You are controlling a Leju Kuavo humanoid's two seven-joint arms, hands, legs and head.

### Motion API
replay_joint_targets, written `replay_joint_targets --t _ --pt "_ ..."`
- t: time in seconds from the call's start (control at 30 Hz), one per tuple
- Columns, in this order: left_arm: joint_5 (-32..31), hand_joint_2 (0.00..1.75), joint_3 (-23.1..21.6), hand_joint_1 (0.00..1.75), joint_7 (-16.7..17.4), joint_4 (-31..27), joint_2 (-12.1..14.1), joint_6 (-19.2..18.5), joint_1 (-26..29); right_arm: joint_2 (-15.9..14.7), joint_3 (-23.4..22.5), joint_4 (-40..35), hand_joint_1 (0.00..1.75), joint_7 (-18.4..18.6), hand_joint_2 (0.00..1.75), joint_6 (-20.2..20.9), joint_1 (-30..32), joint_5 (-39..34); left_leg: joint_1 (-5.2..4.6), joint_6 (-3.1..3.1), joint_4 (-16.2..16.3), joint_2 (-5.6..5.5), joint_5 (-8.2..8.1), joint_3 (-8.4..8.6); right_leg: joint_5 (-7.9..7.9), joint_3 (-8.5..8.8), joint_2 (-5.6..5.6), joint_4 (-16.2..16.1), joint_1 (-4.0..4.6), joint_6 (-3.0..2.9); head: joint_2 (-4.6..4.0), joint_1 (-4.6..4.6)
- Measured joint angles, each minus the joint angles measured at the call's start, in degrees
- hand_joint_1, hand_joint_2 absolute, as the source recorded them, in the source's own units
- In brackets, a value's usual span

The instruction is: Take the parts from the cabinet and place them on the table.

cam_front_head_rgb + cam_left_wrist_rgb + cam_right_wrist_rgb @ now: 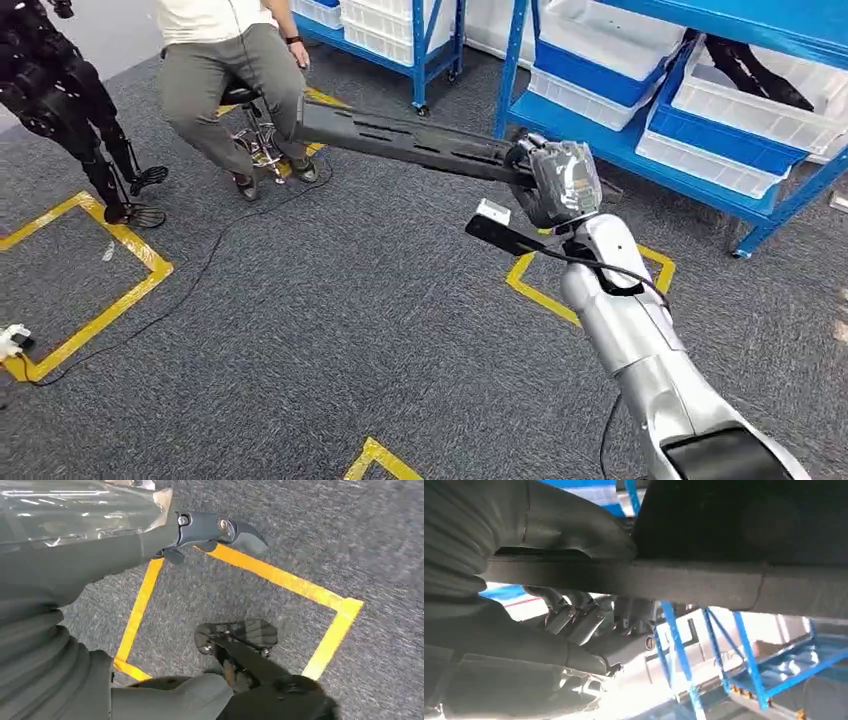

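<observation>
A long black part (400, 137) juts out level to the left over the carpet, and my right hand (562, 186) grips its near end. In the right wrist view the same part (684, 582) crosses the picture, with my right hand (549, 635) wrapped around it and its fingers (574, 615) curled under. Another black part (760, 75) lies in a white bin on the blue cabinet (620, 140) at the right. My left hand (150, 545) hangs over the floor with nothing in it, its dark finger (220, 527) held apart from the thumb (170, 700).
A person (230, 70) sits on a stool at the back left, near the part's far tip. The black legs of another robot (70, 100) stand at the far left. Yellow tape squares (90, 270) mark the grey carpet. A cable (190, 285) runs across it.
</observation>
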Motion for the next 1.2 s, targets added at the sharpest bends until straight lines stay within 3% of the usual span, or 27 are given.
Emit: replay_joint_targets --t 0.07,0.1,0.13,0.17,0.23,0.27,0.3,0.37,0.43,0.47,0.5,0.57,0.6,0.63,0.67,0.77,0.8,0.83,0.87,0.93,0.97,1.0,1.03,1.1,1.13,1.17,1.2 --pt "-0.04 1.75 -0.31 0.00 0.13 0.00 0.20 -0.02 -0.03 -0.26 0.00 -0.51 1.75 0.02 1.75 -0.20 1.16 -0.02 0.69 -0.71 -9.31 1.20 4.63 4.85 -0.40 0.16 -0.84 0.17 -0.44 0.64 0.00 0.00" --pt "-0.04 1.75 -0.40 0.00 0.13 -0.02 0.24 -0.04 -0.13 -0.39 0.00 -0.68 1.75 0.02 1.75 -0.29 1.25 -0.07 0.96 -1.19 -13.56 3.04 6.09 7.41 -0.66 0.20 -1.08 0.43 -0.35 1.07 0.00 -0.04" --pt "-0.04 1.75 -0.66 0.00 0.17 -0.07 0.02 -0.09 -0.46 -0.57 -0.04 -0.94 1.75 0.02 1.75 -0.33 1.25 -0.07 0.63 -1.42 -15.44 4.53 5.60 8.39 -1.04 -0.07 -1.35 0.88 0.19 1.63 0.00 -0.37" --pt "-0.04 1.75 -0.70 0.00 0.33 -0.07 0.09 -0.07 -0.67 -0.99 -0.09 -1.12 1.75 0.02 1.75 -0.37 1.18 -0.07 0.62 -0.49 -15.39 3.34 5.78 8.08 -1.20 0.02 -1.67 0.77 0.45 2.03 0.00 -0.04" --pt "0.00 1.75 -0.79 0.00 0.53 -0.07 0.17 -0.07 -0.80 -1.03 -0.04 -1.45 1.75 0.02 1.75 -0.35 1.30 -0.07 -0.16 0.53 -15.36 2.56 5.65 7.96 -1.07 0.43 -2.42 0.23 0.85 2.90 0.00 0.68" --pt "0.15 1.75 -0.81 0.00 0.72 -0.07 0.17 -0.07 -0.81 -1.01 0.02 -1.47 1.75 0.04 1.75 -0.31 1.40 0.00 -0.54 1.27 -15.58 1.91 5.79 8.10 -1.16 0.73 -3.05 0.06 0.56 3.50 0.00 0.52" --pt "0.33 1.75 -0.83 0.00 0.92 -0.07 0.15 -0.09 -0.73 -1.03 0.02 -1.60 1.75 0.04 1.75 -0.31 1.58 0.15 -0.18 2.03 -15.97 1.49 6.08 8.46 -1.69 0.29 -2.36 0.73 -0.05 3.77 0.00 0.66" --pt "0.57 1.75 -0.83 0.00 1.09 -0.07 0.15 -0.09 -0.75 -1.05 0.13 -1.62 1.75 0.04 1.75 -0.28 1.64 0.26 -0.45 2.87 -15.97 0.66 6.22 8.39 -4.84 -2.43 0.68 6.73 -0.08 3.03 0.00 0.85" --pt "0.65 1.75 -0.88 0.00 1.12 -0.07 0.02 -0.26 -0.69 -1.07 0.22 -1.60 1.75 0.04 1.75 -0.18 2.19 0.28 -0.82 3.30 -15.97 -0.51 6.14 8.37 -8.26 -7.22 1.56 16.27 0.06 2.53 0.00 0.87" --pt "0.63 1.75 -0.94 0.00 1.12 -0.07 -0.11 -0.42 -0.51 -1.09 0.28 -1.53 1.75 0.04 1.75 0.00 2.47 0.33 -1.03 3.45 -15.96 -1.26 6.15 8.37 -8.59 -8.79 1.83 18.88 0.45 2.59 0.00 0.94" --pt "0.65 1.75 -1.05 0.00 1.12 -0.07 -0.28 -0.46 -0.27 -1.07 0.39 -1.45 1.75 0.04 1.75 0.17 2.57 0.50 -1.35 3.53 -15.94 -2.05 6.20 8.37 -7.89 -8.85 2.02 18.23 0.73 2.75 0.00 0.90" --pt "0.65 1.75 -1.12 0.00 1.12 -0.07 -0.50 -0.50 0.00 -1.05 0.61 -1.34 1.75 0.04 1.75 0.20 2.54 0.63 -1.81 3.65 -15.93 -3.40 6.29 8.43 -4.03 -5.26 2.52 9.98 1.32 2.90 0.00 0.90" --pt "0.63 1.75 -1.14 0.00 1.12 -0.07 -0.55 -0.52 0.04 -1.05 0.61 -1.34 1.75 0.04 1.75 0.20 2.46 0.63 -1.93 3.67 -15.93 -3.97 6.32 8.48 -1.95 -2.84 3.43 4.73 1.58 2.65 0.00 0.94" --pt "0.63 1.75 -1.16 0.00 1.12 -0.07 -0.85 -0.54 0.09 -1.05 0.61 -1.29 1.75 0.06 1.75 0.20 2.36 0.63 -1.87 3.63 -15.92 -4.33 6.37 8.32 -0.83 -1.51 5.62 1.27 1.81 1.78 0.00 0.81" --pt "0.66 1.75 -1.16 0.00 1.12 -0.07 -0.81 -0.50 0.09 -0.96 0.68 -1.27 1.75 0.04 1.75 0.20 2.27 0.66 -2.18 3.50 -15.82 -4.88 6.38 8.19 -0.45 -0.98 5.24 0.90 1.93 1.07 0.00 0.81" --pt "0.65 1.75 -1.18 0.00 1.12 -0.07 -0.90 -0.57 0.46 -0.74 0.90 -1.25 1.75 0.06 1.75 0.20 2.15 0.66 -1.90 2.85 -16.01 -5.87 6.71 7.99 -0.16 -0.92 4.10 0.76 2.33 0.30 0.00 1.01" --pt "0.65 1.75 -1.18 0.00 1.14 -0.04 -0.63 -0.57 0.50 -0.61 0.90 -1.25 1.75 0.06 1.75 0.20 2.13 0.66 -1.92 2.72 -15.56 -5.26 6.40 7.79 0.29 -0.40 3.50 0.04 1.03 -0.27 0.00 0.85" --pt "0.66 1.75 -1.20 0.00 1.12 -0.04 -0.70 -0.57 0.55 -0.53 0.90 -1.25 1.75 0.11 1.75 0.20 2.10 0.63 -2.13 2.23 -14.31 -3.04 5.36 7.29 0.35 -0.15 3.04 -0.13 1.21 -0.45 0.00 0.92" --pt "0.68 1.75 -1.20 0.00 1.12 -0.04 -0.70 -0.55 0.51 -0.46 0.87 -1.23 1.75 0.11 1.75 0.20 1.92 0.66 -1.83 1.69 -10.80 -1.48 3.03 5.63 0.27 -0.12 2.71 -0.11 1.20 -1.00 0.00 0.68" --pt "0.76 1.75 -1.20 0.00 1.12 -0.04 -0.70 -0.50 0.48 -0.39 0.90 -1.03 1.75 0.06 1.75 0.22 1.88 0.63 -1.15 0.90 -2.12 -0.50 -0.84 1.26 0.21 -0.12 1.79 -0.10 1.26 -1.02 0.00 0.81" --pt "0.87 1.75 -1.20 0.00 1.12 -0.04 -0.74 -0.46 0.49 -0.33 0.90 -0.88 1.75 0.00 1.75 0.24 1.92 0.63 -0.81 0.53 0.84 -0.35 -1.59 -0.31 0.18 -0.15 1.31 -0.08 1.21 -1.02 0.00 0.70" --pt "0.94 1.75 -1.23 0.00 1.14 -0.04 -0.74 -0.39 0.51 -0.20 0.92 -0.66 1.75 -0.13 1.75 0.24 1.92 0.61 -0.43 0.23 1.21 -0.19 -1.07 -0.61 0.17 -0.14 0.88 -0.08 1.14 -1.00 0.00 0.76" --pt "1.09 1.75 -1.23 0.00 1.27 -0.04 -0.72 -0.28 0.51 -0.09 0.94 -0.46 1.75 -0.29 1.75 0.24 1.85 0.55 -0.07 -0.12 -1.26 0.13 0.69 0.54 0.01 -0.12 0.40 -0.05 0.99 -0.77 0.00 0.72" --pt "1.11 1.75 -1.23 0.00 1.53 -0.04 -0.66 -0.04 0.51 0.17 0.94 -0.26 1.75 -0.31 1.75 0.22 1.62 0.35 0.45 -0.70 -10.17 1.26 4.81 5.40 -0.32 0.05 -0.37 0.15 0.67 -0.23 0.00 0.74" --pt "1.09 1.75 -1.23 0.00 1.53 -0.04 -0.72 -0.02 0.48 0.17 0.92 -0.24 1.75 -0.31 1.75 0.24 1.26 0.28 0.63 -1.05 -14.48 3.36 5.74 7.94 -0.69 0.04 -0.75 0.58 0.84 0.34 0.00 0.70" --pt "1.11 1.75 -1.29 0.00 1.60 -0.04 -0.94 -0.02 0.39 0.17 0.88 -0.22 1.75 -0.31 1.75 0.22 0.86 0.24 0.19 -0.45 -14.87 3.27 5.49 8.07 -1.11 -0.34 -0.94 0.99 1.48 0.95 0.00 0.67" --pt "1.09 1.75 -1.36 0.00 1.64 -0.05 -0.90 -0.02 0.37 0.17 0.87 -0.07 1.75 -0.31 1.75 0.22 0.56 0.22 0.14 0.34 -14.86 2.51 5.53 7.87 -1.16 -0.16 -1.29 0.91 1.40 1.15 0.00 1.27"
